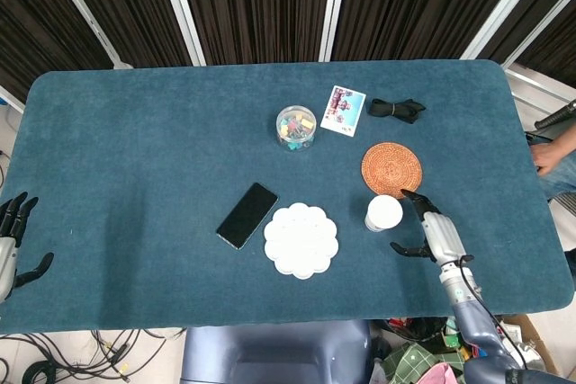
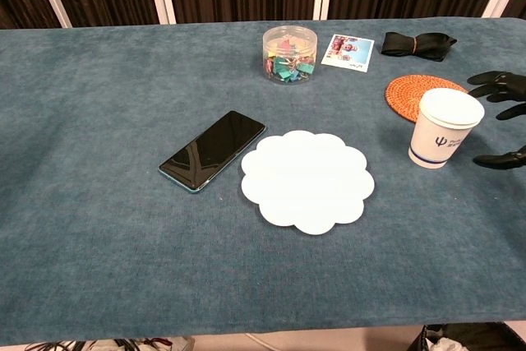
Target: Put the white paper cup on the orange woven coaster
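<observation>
The white paper cup [image 1: 383,213] [image 2: 444,127] stands upright on the blue cloth, just in front of the orange woven coaster [image 1: 391,169] [image 2: 423,93] and not on it. My right hand [image 1: 427,229] [image 2: 501,117] hovers open just to the right of the cup, fingers spread toward it, a small gap between them. My left hand [image 1: 13,238] hangs open at the table's far left edge, holding nothing.
A white scalloped plate [image 1: 301,240] and a black phone [image 1: 247,215] lie left of the cup. A clear tub of clips [image 1: 296,127], a photo card [image 1: 343,111] and a black strap [image 1: 396,109] sit behind the coaster. A person's hand [image 1: 545,156] shows at the right edge.
</observation>
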Motion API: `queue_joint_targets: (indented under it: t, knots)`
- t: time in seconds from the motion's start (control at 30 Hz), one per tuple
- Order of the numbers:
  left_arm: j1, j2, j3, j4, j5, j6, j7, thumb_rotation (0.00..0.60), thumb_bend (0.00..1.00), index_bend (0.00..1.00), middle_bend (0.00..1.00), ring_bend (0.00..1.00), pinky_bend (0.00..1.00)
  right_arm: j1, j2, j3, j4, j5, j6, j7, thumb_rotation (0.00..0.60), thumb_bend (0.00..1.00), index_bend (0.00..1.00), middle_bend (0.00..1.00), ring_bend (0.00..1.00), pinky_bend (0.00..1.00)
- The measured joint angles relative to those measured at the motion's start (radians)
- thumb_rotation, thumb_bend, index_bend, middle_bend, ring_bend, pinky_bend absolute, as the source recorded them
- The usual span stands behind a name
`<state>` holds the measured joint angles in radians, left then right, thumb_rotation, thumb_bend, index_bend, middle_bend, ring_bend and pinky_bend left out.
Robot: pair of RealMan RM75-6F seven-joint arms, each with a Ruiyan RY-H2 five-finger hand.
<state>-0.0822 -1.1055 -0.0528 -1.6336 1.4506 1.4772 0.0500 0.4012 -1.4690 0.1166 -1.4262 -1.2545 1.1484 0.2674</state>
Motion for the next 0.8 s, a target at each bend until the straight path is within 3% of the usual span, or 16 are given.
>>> queue_joint_targets:
  t: [0.33,0.57,0.8]
  knots:
    - [-0.001,0.001,-0.001,0.001,-0.003,-0.003,-0.001,0.6,0.28,0.0,0.0,0.0,0.0,0.019,-0.092,0.039,0.086,0.003,-0.016,0.035,0.6,0.09,0.16,0.16,0.18,0.14]
    - [-0.001,0.001,-0.002,0.001,-0.006,-0.005,0.001,0.6,0.28,0.0,0.0,0.0,0.0,0.024,-0.126,0.051,0.122,-0.007,-0.017,0.048,0.6,0.1,0.27,0.26,0.27,0.16]
    - [-0.001,0.001,-0.002,0.0,-0.008,-0.005,0.003,0.6,0.28,0.0,0.0,0.0,0.0,0.024,-0.145,0.06,0.136,-0.032,0.002,0.063,0.6,0.21,0.37,0.36,0.36,0.2]
